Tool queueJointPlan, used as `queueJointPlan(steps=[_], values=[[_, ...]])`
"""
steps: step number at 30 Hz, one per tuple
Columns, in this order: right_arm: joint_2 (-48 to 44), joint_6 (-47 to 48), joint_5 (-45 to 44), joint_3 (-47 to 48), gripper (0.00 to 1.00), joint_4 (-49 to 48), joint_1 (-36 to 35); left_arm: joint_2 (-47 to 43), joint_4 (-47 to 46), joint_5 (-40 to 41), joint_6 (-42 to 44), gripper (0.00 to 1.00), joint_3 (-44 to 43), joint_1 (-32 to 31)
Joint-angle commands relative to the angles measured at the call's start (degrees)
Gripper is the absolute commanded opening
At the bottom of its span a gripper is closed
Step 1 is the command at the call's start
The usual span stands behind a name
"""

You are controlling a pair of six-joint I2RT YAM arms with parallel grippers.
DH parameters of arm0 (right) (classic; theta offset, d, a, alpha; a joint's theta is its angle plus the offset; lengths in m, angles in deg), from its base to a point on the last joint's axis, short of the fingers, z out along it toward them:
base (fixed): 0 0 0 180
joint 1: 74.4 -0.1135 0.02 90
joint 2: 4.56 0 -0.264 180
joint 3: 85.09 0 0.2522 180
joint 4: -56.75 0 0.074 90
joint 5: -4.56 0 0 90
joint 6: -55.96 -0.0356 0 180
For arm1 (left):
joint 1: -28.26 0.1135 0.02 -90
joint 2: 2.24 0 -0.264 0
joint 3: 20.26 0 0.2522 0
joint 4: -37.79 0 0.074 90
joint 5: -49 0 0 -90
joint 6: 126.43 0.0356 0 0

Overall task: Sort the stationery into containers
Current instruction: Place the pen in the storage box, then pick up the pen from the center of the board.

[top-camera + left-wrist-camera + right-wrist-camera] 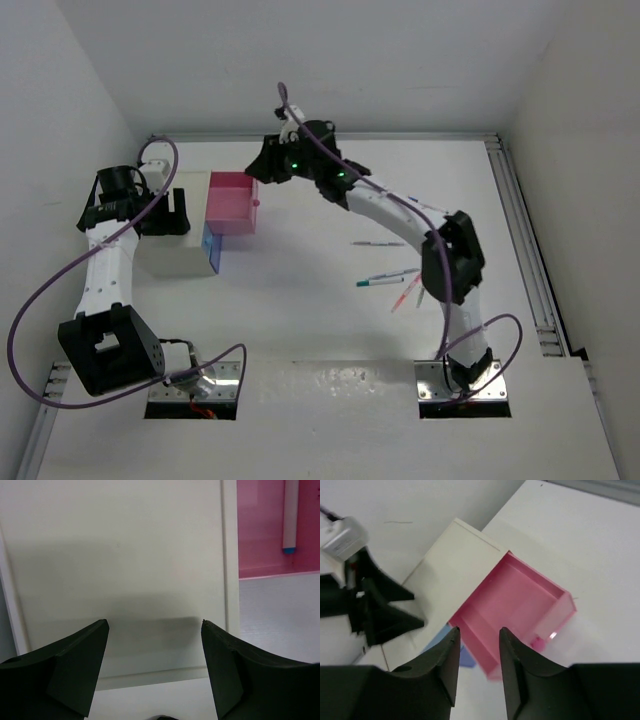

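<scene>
The pink drawer-box (pixel 232 203) stands pulled out from the white cabinet (pixel 172 250). The blue drawer-box (pixel 212 252) sticks out just below it. My right gripper (pixel 262 168) hovers above the pink box's far end, mostly closed and empty. In the right wrist view the gripper (pixel 478 633) is above the pink box (pixel 520 597) and the blue box (pixel 468 658). My left gripper (pixel 178 212) is open and empty over the cabinet top (pixel 125 555). The left wrist view shows a white pen with a blue cap (pixel 290 515) in the pink box (pixel 260 535). Several pens (pixel 388 279) lie on the table.
A thin grey pen (pixel 378 243) and red pens (pixel 405 294) lie near the right arm's elbow. A metal rail (pixel 525 240) runs along the table's right edge. White walls enclose the back and sides.
</scene>
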Motion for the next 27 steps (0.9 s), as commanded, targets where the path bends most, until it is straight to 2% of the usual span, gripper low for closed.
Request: queueJointPlan(steps=[1,2,3,5,6,7,9,10,13,16,19,21,27], values=[[-12.51,12.09,7.40,-6.38,0.35,7.33,4.11,-0.31,0.00,-2.85,0.39,0.81,-2.28,0.62],[-16.01,19.87,10.47,-7.98,0.33,11.04,5.95,-0.39,0.09,-3.12,1.17,0.81,-1.93,0.70],[-17.78,23.86,11.37,-12.18,0.33,18.22,6.92,-0.39,0.18,-3.82,1.35,0.81,-1.76,0.70],[-23.04,38.87,11.90,-16.94,0.31,25.37,8.59,-0.39,0.18,-4.35,1.97,0.81,-1.32,0.79],[-24.81,43.19,10.60,-22.45,0.30,31.06,9.91,-0.39,0.35,-5.23,2.06,0.81,-1.23,0.79],[-26.57,51.76,9.72,-25.46,0.29,33.21,10.44,-0.39,0.62,-5.58,2.40,0.81,-1.14,1.05],[-31.41,59.02,6.22,-34.04,0.28,38.21,11.85,-0.39,0.79,-6.90,2.41,0.81,-1.05,1.06],[-32.73,64.71,4.97,-36.71,0.23,39.46,12.38,-0.48,0.71,-6.99,2.58,0.81,-0.88,1.23],[-35.90,69.95,2.59,-44.99,0.13,42.01,14.30,-0.39,0.62,-7.70,2.41,0.81,-0.79,1.32],[-36.52,72.06,1.19,-49.21,0.11,44.73,15.45,-0.92,1.14,-7.87,2.41,0.81,-0.88,1.32],[-36.52,72.42,0.39,-50.98,0.16,45.79,17.55,-1.53,1.41,-7.52,2.67,0.81,-0.53,1.32],[-36.69,72.94,0.48,-51.77,0.22,47.20,18.96,-2.15,1.50,-7.34,2.93,0.81,-0.09,1.32],[-36.96,75.93,1.09,-54.05,0.29,48.79,25.20,-1.89,1.06,-7.17,2.76,0.81,0.70,1.41]])
